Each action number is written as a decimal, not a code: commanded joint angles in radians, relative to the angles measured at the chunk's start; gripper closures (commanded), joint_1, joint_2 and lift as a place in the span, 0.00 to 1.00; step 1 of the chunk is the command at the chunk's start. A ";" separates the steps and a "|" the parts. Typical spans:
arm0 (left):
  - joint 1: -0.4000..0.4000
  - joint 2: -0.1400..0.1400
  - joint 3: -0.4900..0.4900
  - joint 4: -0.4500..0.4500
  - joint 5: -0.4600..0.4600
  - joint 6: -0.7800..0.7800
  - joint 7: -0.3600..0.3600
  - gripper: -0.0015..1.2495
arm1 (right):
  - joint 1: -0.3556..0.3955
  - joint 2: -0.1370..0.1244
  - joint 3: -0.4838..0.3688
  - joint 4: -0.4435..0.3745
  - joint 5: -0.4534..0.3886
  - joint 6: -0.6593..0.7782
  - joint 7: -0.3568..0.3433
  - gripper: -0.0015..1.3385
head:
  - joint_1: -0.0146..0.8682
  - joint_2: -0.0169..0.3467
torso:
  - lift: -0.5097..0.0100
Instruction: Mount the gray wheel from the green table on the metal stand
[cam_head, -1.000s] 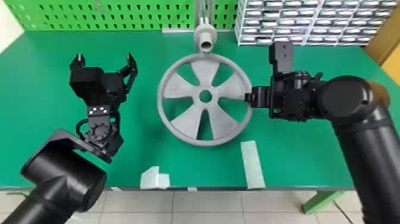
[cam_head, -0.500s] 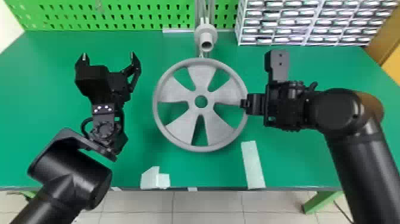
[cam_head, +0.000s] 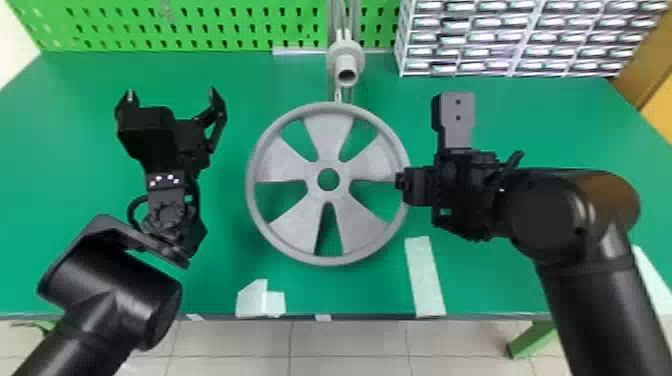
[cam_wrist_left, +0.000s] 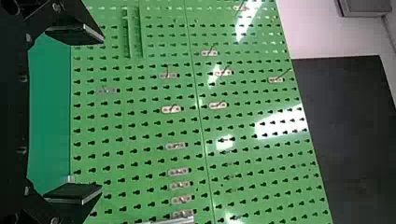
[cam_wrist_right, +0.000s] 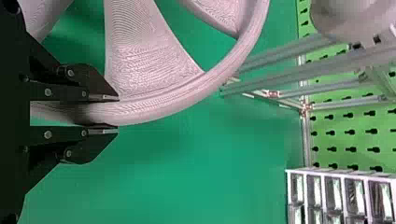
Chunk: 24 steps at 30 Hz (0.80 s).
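Observation:
My right gripper (cam_head: 402, 181) is shut on the right side of the gray wheel's rim; the gray wheel (cam_head: 327, 150) is held over the green table (cam_head: 525, 120), in front of the metal stand (cam_head: 345, 57) with its round hub and short tube. In the right wrist view the rim of the gray wheel (cam_wrist_right: 187, 100) passes between the fingertips of the right gripper (cam_wrist_right: 109, 112). Left of the wheel, my left gripper (cam_head: 172, 95) stands open and holds nothing. The left wrist view has the left gripper (cam_wrist_left: 88, 114) with its fingers wide apart, facing the pegboard.
A green pegboard (cam_head: 200, 25) runs along the table's back, and a drawer cabinet (cam_head: 510, 37) stands at the back right. White tape pieces (cam_head: 425, 277) lie near the table's front edge. Metal clips are fixed on the pegboard in the left wrist view.
Held in the right gripper, the wheel shifted steadily left and toward the front edge. The left gripper has stayed nearly still.

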 joint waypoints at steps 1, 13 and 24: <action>0.006 0.000 0.012 0.008 0.002 0.000 0.000 0.13 | 0.015 0.017 0.011 -0.010 0.017 -0.014 0.000 0.82 | 1.00 0.19 | 0.79; 0.010 -0.021 0.044 0.011 -0.014 -0.001 0.000 0.13 | 0.066 0.020 0.013 -0.075 0.025 -0.020 0.000 0.82 | 1.00 0.19 | 0.79; 0.024 -0.034 0.063 0.011 -0.011 -0.009 0.000 0.13 | 0.124 0.007 0.024 -0.150 0.073 -0.057 0.001 0.82 | 1.00 0.19 | 0.79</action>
